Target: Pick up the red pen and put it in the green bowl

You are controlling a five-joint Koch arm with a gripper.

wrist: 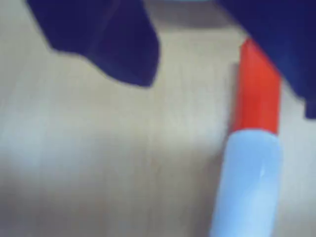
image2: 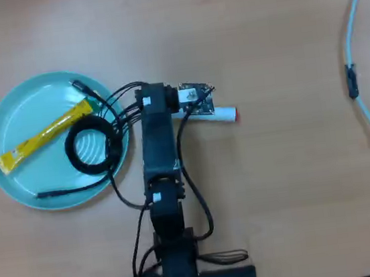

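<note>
The red pen [wrist: 254, 148] fills the right side of the wrist view, red cap uppermost and pale barrel below, lying on the wooden tabletop [wrist: 123, 163]. The tool [wrist: 212, 64] shows as two blurred dark blue jaws spread apart, one at upper left, the other at upper right over the cap's top; whether that jaw touches the pen I cannot tell. In the overhead view the pen [image2: 226, 114] lies level on the tabletop [image2: 292, 186], its left part hidden under the arm's head, just right of the green bowl [image2: 14, 125]. The bowl holds a yellow sachet [image2: 43, 136] and a coiled black cable [image2: 90, 145]. A pale blue cable [image2: 357, 2] curves at the right edge.
</note>
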